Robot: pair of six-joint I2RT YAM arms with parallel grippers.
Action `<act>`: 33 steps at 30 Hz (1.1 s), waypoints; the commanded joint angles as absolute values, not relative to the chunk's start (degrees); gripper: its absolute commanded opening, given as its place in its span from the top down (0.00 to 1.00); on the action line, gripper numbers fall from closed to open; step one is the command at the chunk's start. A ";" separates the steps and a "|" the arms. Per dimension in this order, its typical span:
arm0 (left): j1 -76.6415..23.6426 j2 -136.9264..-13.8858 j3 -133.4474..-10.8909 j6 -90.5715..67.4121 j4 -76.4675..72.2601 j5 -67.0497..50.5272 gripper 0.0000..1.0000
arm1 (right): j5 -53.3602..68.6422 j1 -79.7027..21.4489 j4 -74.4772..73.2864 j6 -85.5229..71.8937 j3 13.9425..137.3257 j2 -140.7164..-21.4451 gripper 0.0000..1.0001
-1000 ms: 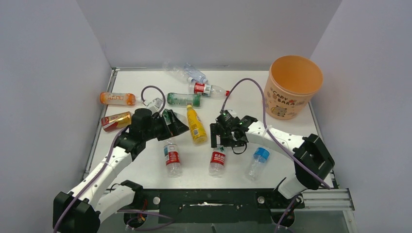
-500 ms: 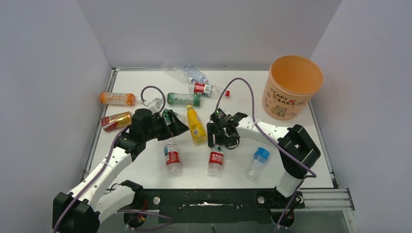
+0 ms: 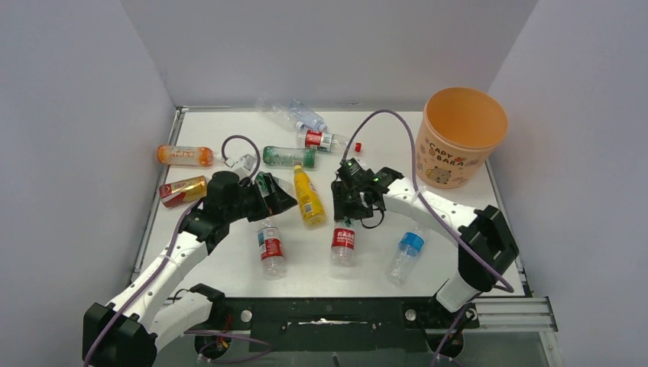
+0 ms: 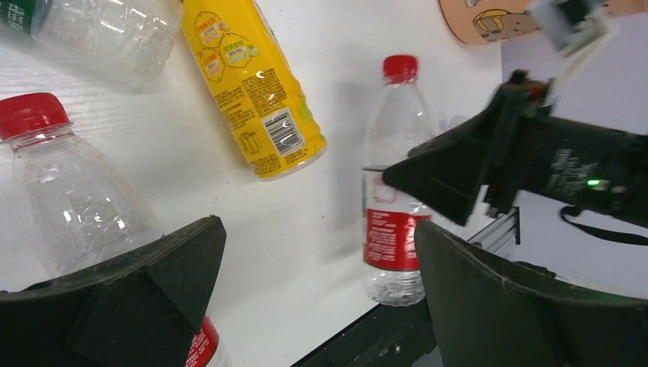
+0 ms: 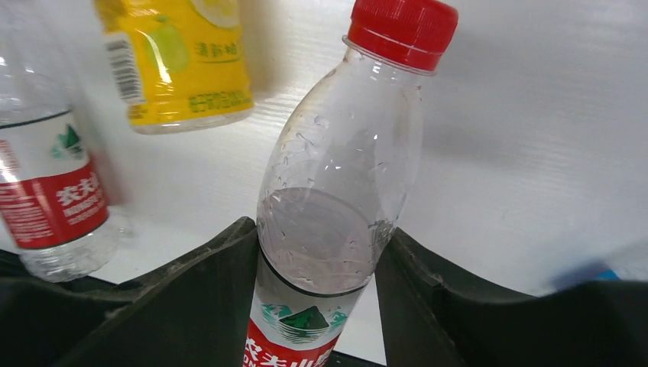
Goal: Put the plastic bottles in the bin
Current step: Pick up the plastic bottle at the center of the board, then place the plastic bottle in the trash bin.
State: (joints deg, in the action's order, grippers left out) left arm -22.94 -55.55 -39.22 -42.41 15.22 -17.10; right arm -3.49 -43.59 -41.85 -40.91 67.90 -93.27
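My right gripper (image 3: 348, 216) is shut on a clear bottle with a red label and red cap (image 3: 343, 241); both fingers press its shoulder (image 5: 328, 229) in the right wrist view. The left gripper (image 3: 273, 194) stands open, nothing between its fingers (image 4: 317, 237), just above another red-label clear bottle (image 3: 270, 246). A yellow bottle (image 3: 309, 196) lies between the two grippers. Orange (image 3: 183, 155), red-gold (image 3: 182, 190), green (image 3: 289, 157), red-label (image 3: 327, 140) and clear (image 3: 306, 116) bottles lie farther back. A blue-label bottle (image 3: 405, 252) lies at the near right. The pale-orange bin (image 3: 458, 141) stands at the far right.
White walls close in the table (image 3: 229, 130) on the left, back and right. A red cap (image 3: 358, 146) is on the red-label bottle at the back. The black front rail (image 3: 328, 313) runs along the near edge between the arm bases.
The right gripper went from open to shut on the red-label bottle, and that bottle has shifted slightly away from the near edge. The left arm has not moved.
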 commanded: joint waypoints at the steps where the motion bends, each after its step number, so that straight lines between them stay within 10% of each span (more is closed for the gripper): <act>1: -23.38 -54.91 -40.26 -42.32 12.19 -17.01 0.02 | -6.40 -41.04 -45.28 -37.41 74.91 -84.77 0.54; 33: -25.11 -59.26 -39.58 -43.44 6.95 -18.56 0.02 | -2.24 11.10 -34.35 -19.63 117.38 -89.92 0.51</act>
